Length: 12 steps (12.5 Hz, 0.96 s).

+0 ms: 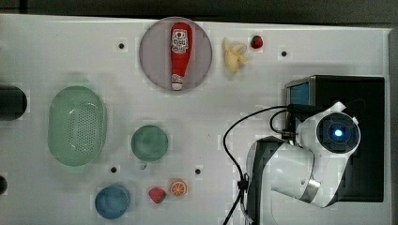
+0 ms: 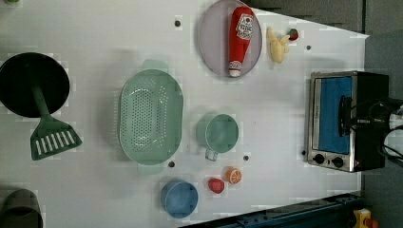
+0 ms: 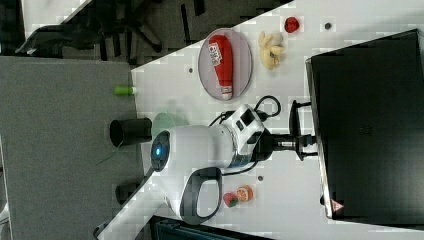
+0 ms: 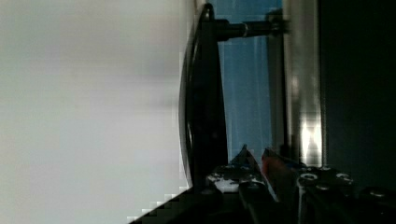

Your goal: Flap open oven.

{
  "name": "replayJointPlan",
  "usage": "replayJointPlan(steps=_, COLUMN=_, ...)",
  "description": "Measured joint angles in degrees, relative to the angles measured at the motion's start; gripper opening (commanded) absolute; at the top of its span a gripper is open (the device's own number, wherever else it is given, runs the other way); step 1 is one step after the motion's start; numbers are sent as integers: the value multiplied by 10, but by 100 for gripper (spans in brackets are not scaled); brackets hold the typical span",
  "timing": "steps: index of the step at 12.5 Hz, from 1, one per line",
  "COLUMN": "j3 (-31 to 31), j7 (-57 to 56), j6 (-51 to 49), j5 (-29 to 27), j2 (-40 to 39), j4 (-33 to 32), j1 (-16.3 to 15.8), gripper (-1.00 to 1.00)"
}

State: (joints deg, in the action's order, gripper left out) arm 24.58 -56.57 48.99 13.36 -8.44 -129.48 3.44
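- The toaster oven (image 2: pixel 344 121) stands at the white table's (image 1: pixel 56 51) edge on the left view's right, about midway along that edge, with its blue glass door shut and facing across the table.
- The gripper (image 3: pixel 306 141) reaches down from the arm to the oven's top front edge, right at the door's black bar handle (image 4: pixel 201 93).
- In the wrist view the fingertips (image 4: pixel 252 161) sit close together between the handle and the glass; the jaws stand narrowly apart, and whether they pinch the handle cannot be told.
- A ketchup bottle (image 1: pixel 180 54) lies on a grey plate (image 1: pixel 152 51) at the table's far edge in the top view, with a peeled banana (image 1: pixel 234 55) and a strawberry (image 1: pixel 256 41) beside it.
- A green colander (image 1: pixel 76 125) rests toward the table's edge on the top view's left, a green cup (image 1: pixel 149 143) near the middle.
- A blue bowl (image 1: pixel 112 201), another strawberry (image 1: pixel 157 194) and an orange slice (image 1: pixel 178 187) lie along the near edge.
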Motion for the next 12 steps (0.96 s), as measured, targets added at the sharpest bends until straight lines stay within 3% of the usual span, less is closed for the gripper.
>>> replayJointPlan(steps=7, j3=-21, j7=8, j6=6, j5=23, j2=4, j4=-11, j1=2, gripper=-65)
replayJointPlan(steps=10, j3=-54, j7=83, j6=3, j5=115, j2=1, j4=-21, j1=-4, gripper=-65)
replayJointPlan(steps=12, j3=-65, j7=152, j6=4, j5=162, j2=-2, j4=-35, j1=-27, gripper=-65)
